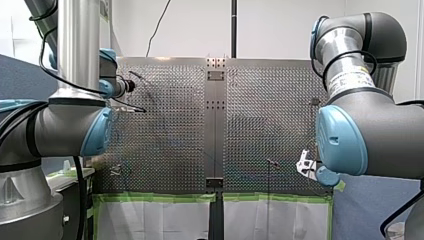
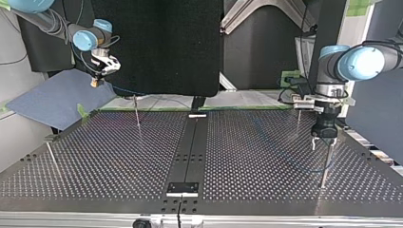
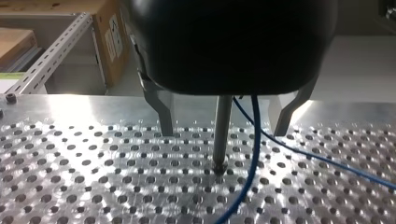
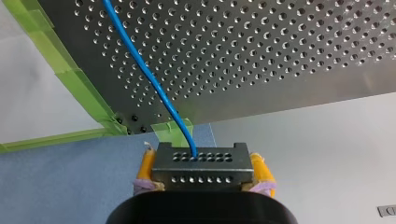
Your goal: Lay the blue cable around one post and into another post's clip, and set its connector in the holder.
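Yellow-padded, the right gripper (image 4: 202, 164) is clamped on both sides of the black connector (image 4: 201, 157), holding it off the table's edge above a blue sheet (image 2: 52, 99) at the top view's upper left. The blue cable (image 4: 141, 65) leaves the connector's face and runs out over the perforated table (image 2: 119, 156). At the top view's right, the left gripper (image 3: 223, 133) stands with its metal fingers apart astride a post (image 3: 220, 149). It touches neither the post nor the cable, which passes just beside the post between the fingers. The cable looks thin, light and limp. It should bend round a post readily but sag wherever it is not kept taut, and its smooth sheath would likely slip in bare metal fingers. The connector, a rigid block, is the sound place to hold; the weak spot is probably where the cable enters it. A second post (image 2: 137, 110) and a third post (image 2: 52, 156) rise well apart on the plate, a dark strip (image 2: 190, 147) runs down its middle, and green tape (image 4: 70, 79) edges it. Which fitting is the holder cannot be told.
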Robot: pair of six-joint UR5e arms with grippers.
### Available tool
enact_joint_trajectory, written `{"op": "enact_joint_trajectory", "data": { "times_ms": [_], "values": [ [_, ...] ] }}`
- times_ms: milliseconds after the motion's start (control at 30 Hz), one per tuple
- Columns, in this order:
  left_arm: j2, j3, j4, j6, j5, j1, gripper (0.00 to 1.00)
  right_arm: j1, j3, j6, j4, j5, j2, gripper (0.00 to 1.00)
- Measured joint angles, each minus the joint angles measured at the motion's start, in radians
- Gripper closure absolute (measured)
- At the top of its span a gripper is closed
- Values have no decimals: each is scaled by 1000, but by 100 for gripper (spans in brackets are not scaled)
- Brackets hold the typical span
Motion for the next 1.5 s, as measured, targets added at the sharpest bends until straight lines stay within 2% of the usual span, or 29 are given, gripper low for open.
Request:
{"op": "enact_joint_trajectory", "data": {
  "times_ms": [533,733,1500],
  "values": [
    [26,-5,18,-20,-1,-8,0,1,0,0,0,0,0,100],
    [38,-29,32,-20,-1,-7,0,1,0,0,0,0,-1,100],
    [95,-80,44,18,-4,-6,0,4,0,0,0,0,0,100]
  ]
}}
